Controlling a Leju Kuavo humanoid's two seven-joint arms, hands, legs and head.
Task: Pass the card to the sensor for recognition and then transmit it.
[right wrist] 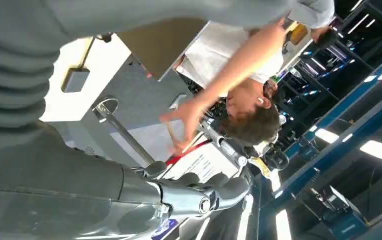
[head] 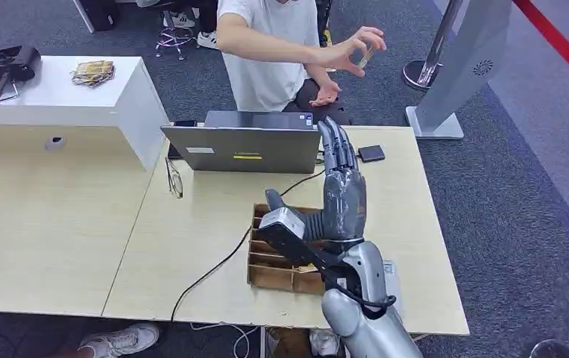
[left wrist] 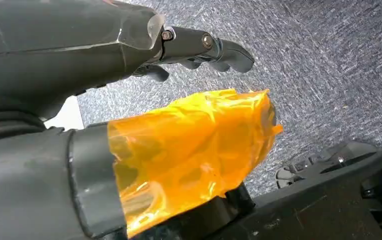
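Nearest the robot, the right hand (head: 343, 190) is reaching up over the wooden tray (head: 270, 270), its fingers straight and close together, holding nothing and pointing towards the person. The left hand (left wrist: 199, 47) is hanging low over grey carpet, away from the tray; its fingers are curling in loosely with nothing between them, and orange film is wrapping its thumb.

Beyond the tray, the open laptop (head: 245, 148) is sitting on the table (head: 192, 246), with a small dark device (head: 371, 154) just beside it on the side of the robot's right arm.

Farther still, past the laptop, the person's hand (head: 354, 51) is pinching what looks like the card (head: 367, 54) in the air, well above the table; it is too small to make out clearly.

Judging by its look, the card is thin, light, stiff and smooth, so it is likely slipping easily from hard fingers. Taking it by a free edge, pinched flat between thumb and fingers and clear of the person's grip, seems the safest hold.
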